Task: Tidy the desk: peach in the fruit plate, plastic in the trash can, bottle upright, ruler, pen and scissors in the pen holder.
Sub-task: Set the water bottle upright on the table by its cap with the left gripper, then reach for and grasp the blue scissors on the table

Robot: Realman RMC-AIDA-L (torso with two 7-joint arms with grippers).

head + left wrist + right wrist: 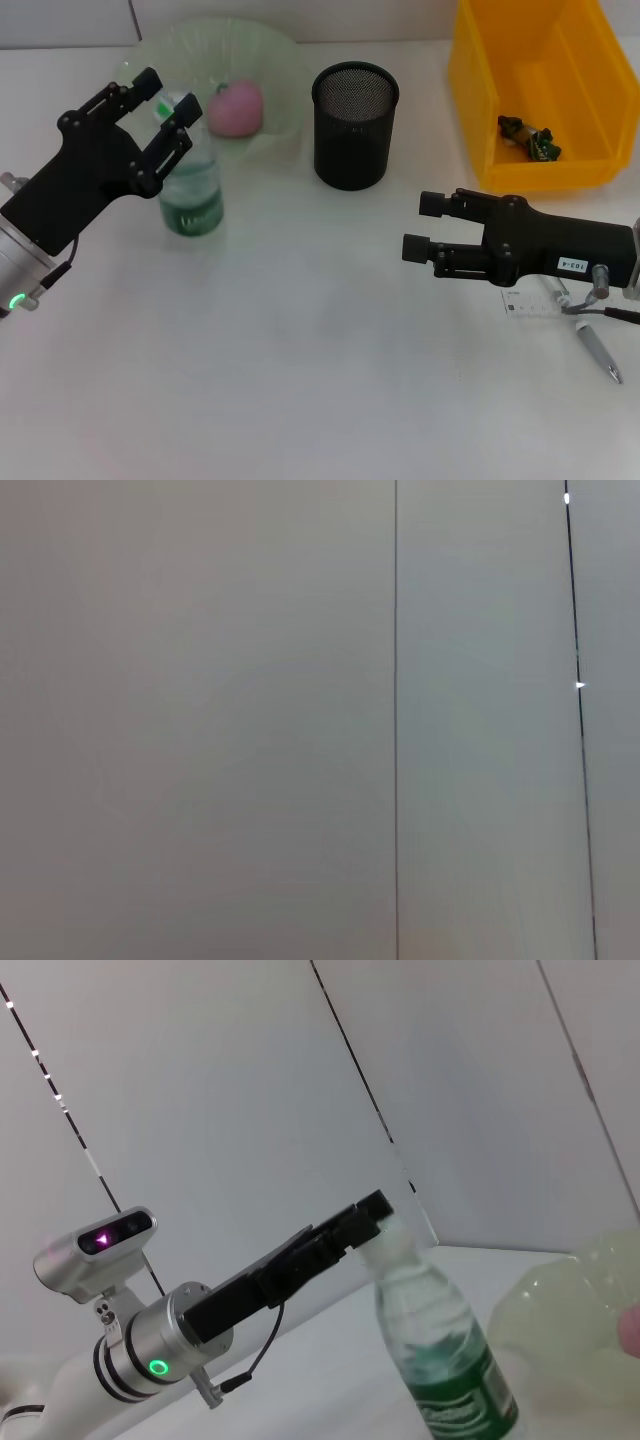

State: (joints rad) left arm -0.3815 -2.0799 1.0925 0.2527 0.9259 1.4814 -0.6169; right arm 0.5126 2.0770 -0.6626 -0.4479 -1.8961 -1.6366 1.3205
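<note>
The left gripper (165, 105) is near the far left corner of the worktop, its two fingers on either side of the cap of a water bottle (190, 195). The bottle stands upright on its base, green label facing forward; whether the pads actually touch the cap cannot be told. Just behind the bottle sits the pale green fruit plate (275, 60), against the far edge, with the pink peach (236, 108) lying inside it.

The black mesh pen holder (354, 125) stands at the middle of the far edge, and the yellow trash can (480, 90) fills the far right corner (a small dark scrap of plastic (530, 137) lies on its floor).

The right gripper (422, 226) hovers low by the right edge with its fingers parted and nothing between them. Beside its body lie a pen (598, 352) and a ruler (530, 301), partly hidden under the arm.
</note>
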